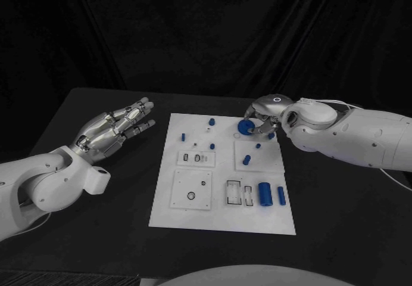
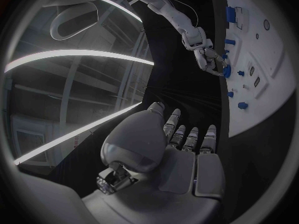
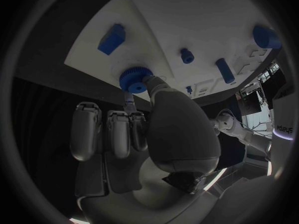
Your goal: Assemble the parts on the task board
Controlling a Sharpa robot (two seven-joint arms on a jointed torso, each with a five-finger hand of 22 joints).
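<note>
Presently the right hand [image 1: 268, 117] sits over the far edge of the task board [image 1: 223, 219], pinching a round blue gear-like part [image 1: 246, 126] between thumb and a fingertip. In the right wrist view the same part [image 3: 134, 79] shows a ridged rim and is held close to the board surface near its far edge; the remaining fingers [image 3: 109, 132] hang curled beside it with nothing in them. Whether the part is seated on a post, resting on the board or held clear of it cannot be told.

The left hand [image 1: 114, 130] hovers off the board's left side, well apart from it, fingers spread, holding nothing.

Handling judgement: the part looks like small moulded plastic, so light and rigid, unlikely to deform under a pinch. The ridged rim should give friction; the flat faces would be slicker. Best hold is across the rim, thumb opposite finger, as now, keeping the disc level with the board so it does not cock on its seat. Being light, it could flick away if squeezed off-centre.

Other parts relative to the board: a long blue cylinder [image 1: 265, 192] near its right near corner, a short peg [image 1: 211, 121] near its far edge, an oblong piece [image 1: 246, 159] about its middle.
</note>
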